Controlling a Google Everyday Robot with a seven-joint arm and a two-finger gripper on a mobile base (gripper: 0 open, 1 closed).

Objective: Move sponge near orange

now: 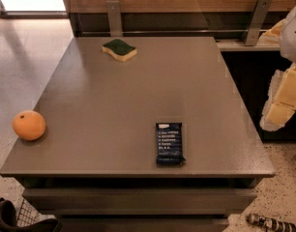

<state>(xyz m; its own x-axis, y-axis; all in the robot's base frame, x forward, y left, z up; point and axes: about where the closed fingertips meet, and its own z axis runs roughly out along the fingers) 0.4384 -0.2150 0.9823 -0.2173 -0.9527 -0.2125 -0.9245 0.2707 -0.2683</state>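
Observation:
The sponge (119, 49), dark green on top over pale yellow foam, lies at the far end of the grey table (138, 95), a little left of centre. The orange (28, 125) sits at the table's left edge, near the front corner. The two are far apart, along the table's left half. My gripper (282, 103), white and pale yellow, hangs at the right edge of the view, beyond the table's right side and above floor level. It is well away from both the sponge and the orange and holds nothing that I can see.
A dark blue wrapped snack bar (169, 143) lies near the table's front edge, right of centre. A wooden wall with metal brackets (113, 17) runs behind the table. A dark object (7, 217) and a bottle-like item (271, 222) lie on the floor in front.

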